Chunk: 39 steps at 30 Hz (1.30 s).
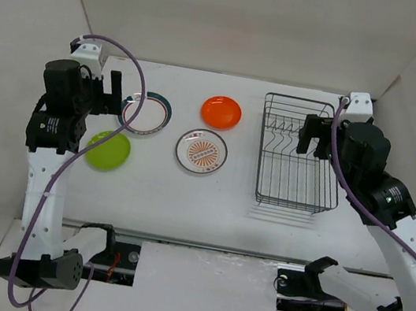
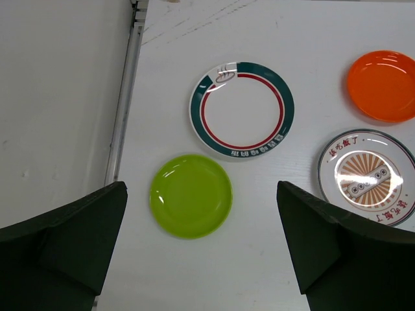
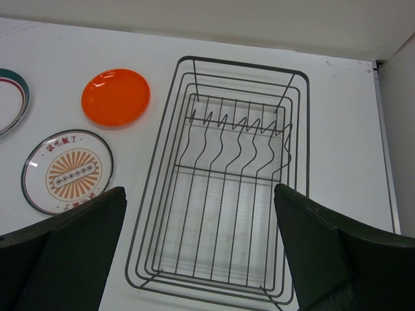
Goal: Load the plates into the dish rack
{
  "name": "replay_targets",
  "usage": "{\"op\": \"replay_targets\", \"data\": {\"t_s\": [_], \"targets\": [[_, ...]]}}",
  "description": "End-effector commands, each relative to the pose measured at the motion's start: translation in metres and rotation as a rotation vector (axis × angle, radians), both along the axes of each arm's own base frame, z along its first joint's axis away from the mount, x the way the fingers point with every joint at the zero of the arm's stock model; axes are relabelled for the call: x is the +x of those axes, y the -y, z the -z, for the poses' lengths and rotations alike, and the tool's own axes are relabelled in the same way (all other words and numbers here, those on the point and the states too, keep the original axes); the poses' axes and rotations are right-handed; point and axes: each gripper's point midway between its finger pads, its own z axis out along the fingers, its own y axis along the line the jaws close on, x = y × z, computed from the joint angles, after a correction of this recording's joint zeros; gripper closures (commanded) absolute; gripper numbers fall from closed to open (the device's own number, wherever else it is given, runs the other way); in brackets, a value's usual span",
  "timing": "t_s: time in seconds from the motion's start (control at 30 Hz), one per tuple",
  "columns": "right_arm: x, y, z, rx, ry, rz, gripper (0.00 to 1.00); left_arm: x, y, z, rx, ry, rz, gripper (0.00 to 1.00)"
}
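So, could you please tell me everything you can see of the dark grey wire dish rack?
The rectangular dark grey wire dish rack looks like thin coated metal: stacked rim wires with rounded corners, a floor of parallel bars and one row of wavy upright prongs across its far half. It stands level on the white table, on the right side, and holds nothing. The plain orange round plate lies apart to its left; only the table seems to touch it.

Your left claw (image 2: 201,188) stands wide, with the green plate (image 2: 191,195) framed between its fingers. The ringed plate (image 2: 241,109), orange plate (image 2: 382,85) and sunburst plate (image 2: 367,176) lie apart on the surface (image 2: 162,97).
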Motion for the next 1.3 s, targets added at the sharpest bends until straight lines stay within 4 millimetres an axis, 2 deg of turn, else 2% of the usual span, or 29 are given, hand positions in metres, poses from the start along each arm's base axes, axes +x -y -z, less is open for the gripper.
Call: {"op": "replay_targets", "data": {"t_s": [0.0, 0.2, 0.3, 0.4, 0.43, 0.47, 0.53, 0.57, 0.6, 0.67, 0.7, 0.73, 0.77, 0.8, 0.83, 0.87, 0.9, 0.97, 1.0, 1.03, 1.07, 1.13, 1.17, 1.23, 1.27], "targets": [[0.004, 0.002, -0.021, 0.053, 0.077, 0.025, 0.0, 0.005, -0.003, -0.008, -0.005, 0.045, -0.021, 0.0], [0.003, 0.001, -0.021, 0.046, 0.077, 0.014, 0.0, 0.006, -0.003, -0.012, -0.003, 0.066, -0.021, 0.0], [0.007, -0.003, -0.013, 0.034, 0.05, 0.002, 0.0, 0.006, -0.001, -0.008, -0.008, 0.058, -0.013, 0.0], [0.008, -0.013, -0.006, 0.041, 0.037, -0.042, 0.0, 0.005, -0.002, 0.011, -0.003, 0.008, -0.009, 0.0], [0.007, -0.022, -0.003, 0.054, 0.031, -0.093, 0.0, 0.002, -0.001, 0.016, 0.02, 0.0, 0.015, 0.0], [0.008, -0.03, -0.006, 0.072, 0.044, -0.129, 0.0, 0.001, -0.002, 0.035, 0.024, -0.036, 0.02, 0.0], [0.008, -0.048, 0.005, 0.091, 0.031, -0.214, 0.0, -0.003, 0.001, 0.047, 0.031, -0.031, 0.06, 0.0], [0.004, -0.063, 0.008, 0.105, 0.027, -0.304, 0.0, -0.006, -0.003, 0.072, 0.042, -0.077, 0.073, 0.0], [0.006, -0.072, 0.012, 0.117, 0.034, -0.34, 0.0, -0.008, -0.003, 0.086, 0.039, -0.108, 0.087, 0.0], [0.005, -0.088, 0.019, 0.132, 0.026, -0.411, 0.0, -0.007, -0.009, 0.099, 0.034, -0.104, 0.096, 0.0], [0.01, -0.094, 0.02, 0.138, 0.036, -0.424, 0.0, -0.009, -0.011, 0.12, 0.039, -0.143, 0.109, 0.0], [0.011, -0.101, 0.032, 0.134, 0.014, -0.444, 0.0, -0.01, -0.013, 0.127, 0.029, -0.148, 0.106, 0.0], [0.011, -0.104, 0.028, 0.141, 0.027, -0.457, 0.0, -0.007, -0.021, 0.133, 0.027, -0.143, 0.103, 0.0], [0.01, -0.112, 0.035, 0.142, 0.01, -0.489, 0.0, -0.007, -0.023, 0.136, 0.027, -0.144, 0.11, 0.0], [0.012, -0.116, 0.033, 0.148, 0.02, -0.5, 0.0, -0.008, -0.027, 0.146, 0.02, -0.168, 0.114, 0.0], [0.014, -0.119, 0.043, 0.143, -0.005, -0.509, 0.0, -0.004, -0.031, 0.151, 0.023, -0.18, 0.121, 0.0], [0.012, -0.124, 0.04, 0.15, 0.007, -0.53, 0.0, -0.004, -0.038, 0.154, 0.003, -0.185, 0.12, 0.0], [0.013, -0.134, 0.045, 0.143, -0.003, -0.564, 0.0, -0.004, -0.046, 0.163, -0.025, -0.207, 0.113, 0.0], [0.013, -0.136, 0.047, 0.146, -0.002, -0.573, 0.0, -0.005, -0.044, 0.173, -0.064, -0.245, 0.152, 0.0], [0.012, -0.142, 0.049, 0.148, -0.005, -0.594, 0.0, -0.007, -0.054, 0.175, -0.09, -0.257, 0.143, 0.0], [0.013, -0.143, 0.051, 0.15, -0.001, -0.595, 0.0, -0.008, -0.056, 0.18, -0.114, -0.275, 0.158, 0.0], [0.014, -0.149, 0.055, 0.153, -0.01, -0.616, 0.0, -0.015, -0.062, 0.202, -0.19, -0.344, 0.182, 0.0], [0.012, -0.153, 0.052, 0.151, 0.002, -0.64, 0.0, -0.015, -0.068, 0.205, -0.204, -0.356, 0.178, 0.0], [0.015, -0.156, 0.065, 0.142, -0.029, -0.639, 0.0, -0.016, -0.079, 0.219, -0.249, -0.39, 0.167, 0.0], [0.012, -0.159, 0.065, 0.134, -0.027, -0.659, 0.0, -0.017, -0.082, 0.224, -0.262, -0.402, 0.155, 0.0]]}}
